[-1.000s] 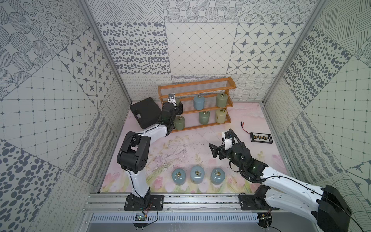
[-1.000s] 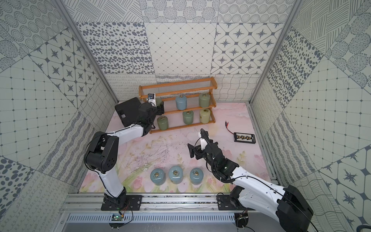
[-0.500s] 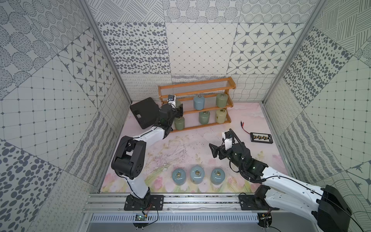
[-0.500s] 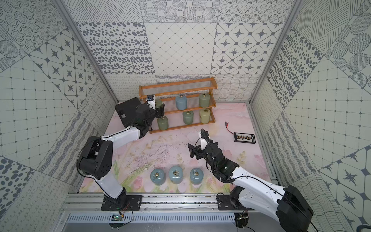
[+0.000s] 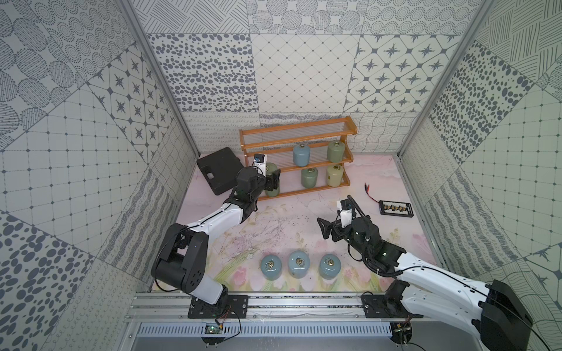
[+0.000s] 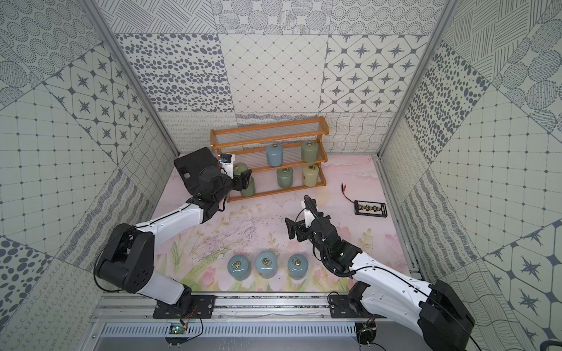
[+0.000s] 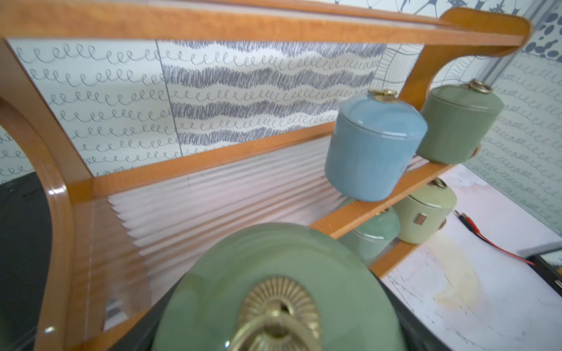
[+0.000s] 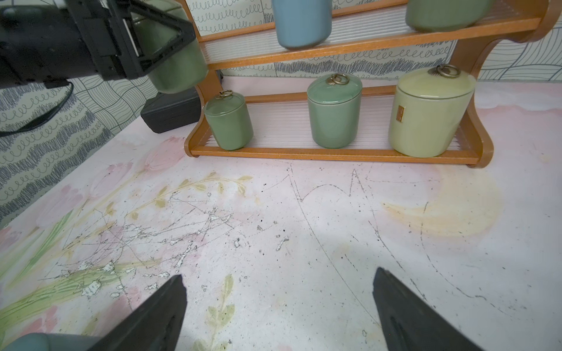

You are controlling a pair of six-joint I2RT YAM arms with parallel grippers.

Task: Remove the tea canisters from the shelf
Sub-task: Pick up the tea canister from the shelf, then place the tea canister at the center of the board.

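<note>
At the left gripper (image 5: 272, 180): clenched on the held canister (image 5: 270, 168), green, just left of frame centre in both top views, at the left end of the shelf (image 5: 304, 191). Out in front of the middle tier, off its slats, higher than the left bottom canister (image 8: 228, 121) and apart from it, as seen from the right wrist. Brass lid ring (image 7: 273, 329) close under the left wrist camera.

Against a second ago: held canister lower in the frame, then level with the middle tier, now overlapping the left bottom canister in both top views. Left wrist lower in the frame too. Left elbow (image 5: 182, 258) sunk toward the lower left, arm stretched longer and flatter. Grip as tight as before.

At the right gripper (image 5: 324, 229): released, fingers (image 8: 164, 307) spread wide with nothing between, over bare surface (image 5: 289, 212) right of centre. Same pose as a second ago.

Further out on the shelf, unmoved: blue canister (image 5: 301, 155) and right green canister (image 5: 335, 151) on the middle tier, middle green canister (image 5: 309, 177) and yellow canister (image 5: 334, 175) on the bottom tier.

Lower centre of the frame, also unmoved: three blue canisters (image 5: 270, 266) (image 5: 299, 263) (image 5: 329, 266) in a row on the surface, upright, not touching.

Black case (image 5: 219, 173) left of the shelf. Small black board (image 5: 395, 208) with red and black leads at right.
</note>
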